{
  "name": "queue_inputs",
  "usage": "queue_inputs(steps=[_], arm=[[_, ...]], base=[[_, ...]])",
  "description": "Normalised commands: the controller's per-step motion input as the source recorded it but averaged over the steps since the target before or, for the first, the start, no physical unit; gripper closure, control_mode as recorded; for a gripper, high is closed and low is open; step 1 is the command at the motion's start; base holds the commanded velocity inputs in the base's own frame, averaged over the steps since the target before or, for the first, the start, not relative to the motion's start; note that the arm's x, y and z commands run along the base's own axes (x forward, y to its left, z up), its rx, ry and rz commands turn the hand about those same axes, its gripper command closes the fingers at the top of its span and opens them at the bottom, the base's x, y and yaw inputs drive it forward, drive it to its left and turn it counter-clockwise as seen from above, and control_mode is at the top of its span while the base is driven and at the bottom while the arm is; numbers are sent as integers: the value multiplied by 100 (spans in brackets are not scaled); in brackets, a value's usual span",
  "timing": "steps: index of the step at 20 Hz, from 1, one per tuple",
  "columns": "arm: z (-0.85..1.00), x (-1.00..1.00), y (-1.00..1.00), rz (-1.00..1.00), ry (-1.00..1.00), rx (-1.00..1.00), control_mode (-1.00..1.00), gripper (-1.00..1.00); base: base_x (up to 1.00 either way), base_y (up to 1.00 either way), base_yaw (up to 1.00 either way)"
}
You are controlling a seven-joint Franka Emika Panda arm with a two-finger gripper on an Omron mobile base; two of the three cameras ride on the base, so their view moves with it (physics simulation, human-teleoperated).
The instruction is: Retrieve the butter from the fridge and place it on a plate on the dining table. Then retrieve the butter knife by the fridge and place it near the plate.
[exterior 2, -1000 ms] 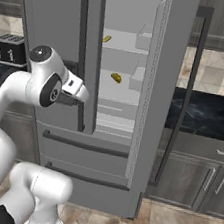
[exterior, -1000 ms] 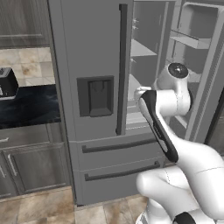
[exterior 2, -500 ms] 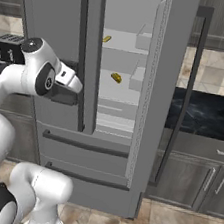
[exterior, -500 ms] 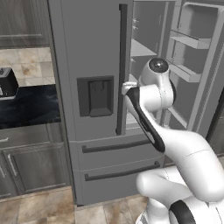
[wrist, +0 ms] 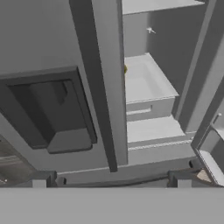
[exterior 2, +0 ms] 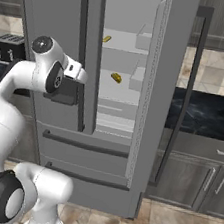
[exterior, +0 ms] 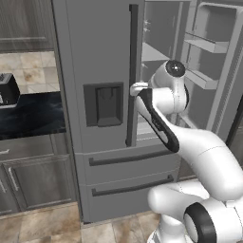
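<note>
Standing open, fridge (exterior 2: 137, 87) shelves hold butter (exterior 2: 117, 77).

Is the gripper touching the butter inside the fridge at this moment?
Apart. In the hand view the gripper is open, outside the fridge at dispenser height, and the butter lies far beyond it on a shelf.

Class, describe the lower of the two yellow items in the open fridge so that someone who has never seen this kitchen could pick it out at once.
Find the tall grey fridge, whose right door stands open. Two white shelves show inside. The yellow stick lies on the lower shelf, beside a white bin; the other yellow item sits on the shelf above, further left.
</note>
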Motion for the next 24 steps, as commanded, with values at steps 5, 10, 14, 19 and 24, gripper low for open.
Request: queue_inputs(steps=[5,10,14,19,24], arm=[[44,26,1,1,-1,-6,-100,-100],[44,6,19,0,0,-10,-100,-100],[28,14,17,0,-3,-1,-100,-100],[11,19,1,0,-4,0,-100,-100],[0,22,1,0,-10,0,-100,-100]], base=[[0,0,0],[0,0,0],[0,0,0],[0,0,0],[0,0,0]])
